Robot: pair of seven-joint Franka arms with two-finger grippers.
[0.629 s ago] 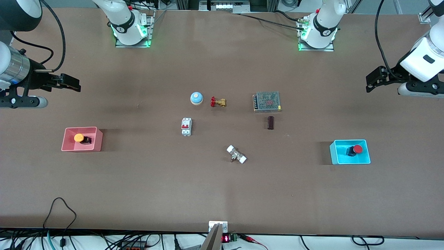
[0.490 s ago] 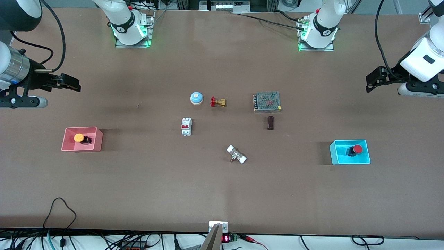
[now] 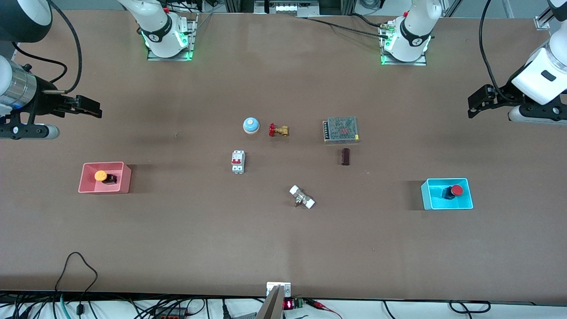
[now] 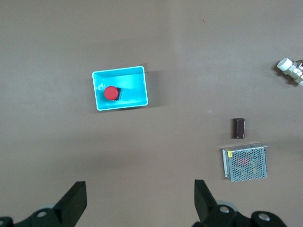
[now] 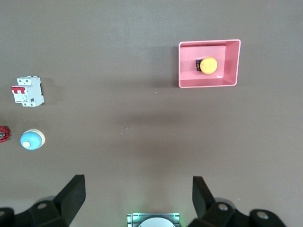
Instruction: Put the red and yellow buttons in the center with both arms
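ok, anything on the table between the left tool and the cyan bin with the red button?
Nothing. In the left wrist view only bare brown tabletop separates the open left tool from the cyan bin holding the red button.

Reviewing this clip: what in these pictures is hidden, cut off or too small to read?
- Yellow button: its black body is mostly covered by the cap in the right wrist view.
- Red button: the body is nearly hidden under the cap in the left wrist view.
- Red handwheel valve: cut off by the right wrist view's edge.
- Circuit breaker: its markings are too small in both views.
- Left pincer and right pincer: only the finger ends show in the wrist views.
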